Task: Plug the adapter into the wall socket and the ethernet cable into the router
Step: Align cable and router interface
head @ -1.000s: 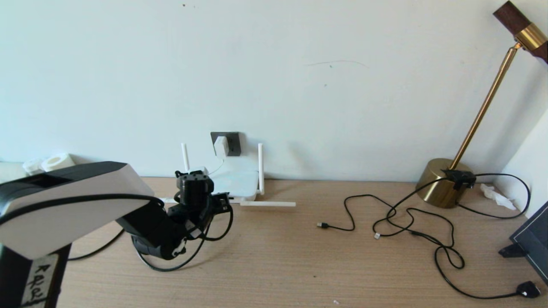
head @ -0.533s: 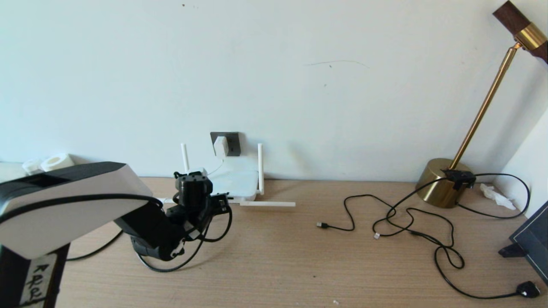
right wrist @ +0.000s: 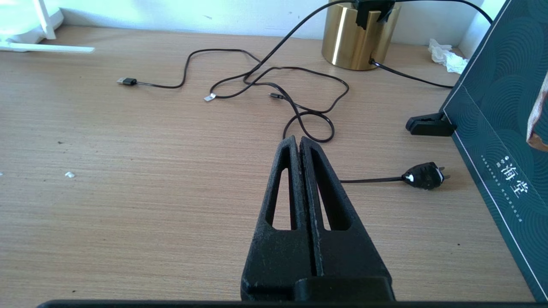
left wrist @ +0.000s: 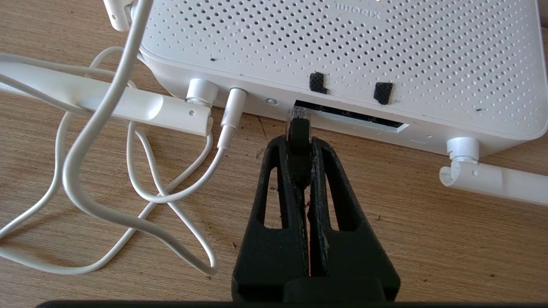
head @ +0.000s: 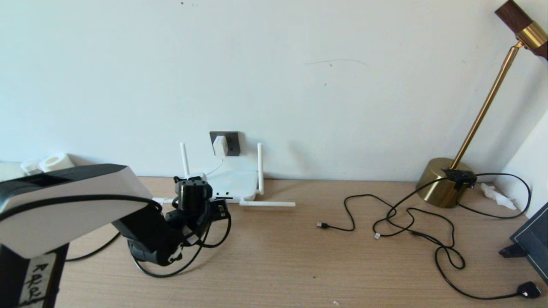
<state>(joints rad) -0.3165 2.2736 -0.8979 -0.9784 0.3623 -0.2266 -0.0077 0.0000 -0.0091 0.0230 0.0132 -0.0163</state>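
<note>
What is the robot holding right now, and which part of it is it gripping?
The left gripper pinches the ethernet cable just behind its clear plug tip, at the router ports. The right gripper holds nothing.

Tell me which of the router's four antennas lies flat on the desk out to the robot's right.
The front right antenna, lying level on the desk past the router. The two rear ones stand upright; the fourth lies on the other side.

Lamp [head: 483, 111] head beyond frame edge

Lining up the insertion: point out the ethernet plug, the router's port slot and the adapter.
ethernet plug [left wrist: 296, 122], left wrist view, clear tip.
router's port slot [left wrist: 359, 117], left wrist view, dark opening.
adapter [head: 220, 146], head view, white body.
</note>
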